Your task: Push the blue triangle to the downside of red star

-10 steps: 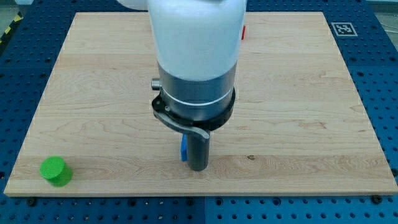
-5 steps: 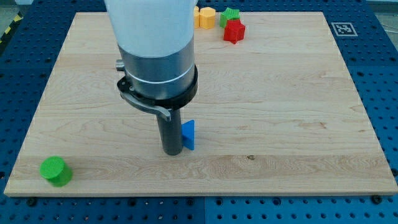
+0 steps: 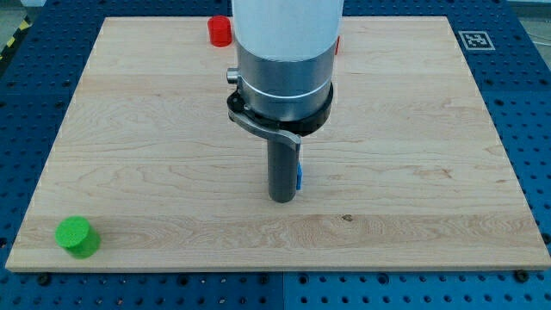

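Note:
My tip [image 3: 281, 199] rests on the wooden board [image 3: 413, 129] a little below the middle. The blue triangle [image 3: 299, 177] is almost wholly hidden behind the rod; only a thin blue sliver shows at the rod's right edge, touching it. The red star is mostly hidden behind the arm's white body; a thin red sliver [image 3: 337, 44] shows near the view's top, right of the arm.
A red cylinder [image 3: 219, 30] stands at the view's top, left of the arm. A green cylinder [image 3: 76, 236] sits at the bottom left corner. A black-and-white marker [image 3: 474, 39] lies at the board's top right corner.
The arm has swung to the view's right, from left of the blue triangle to over it. The triangle has shifted right and is now nearly covered. The top blocks are now hidden.

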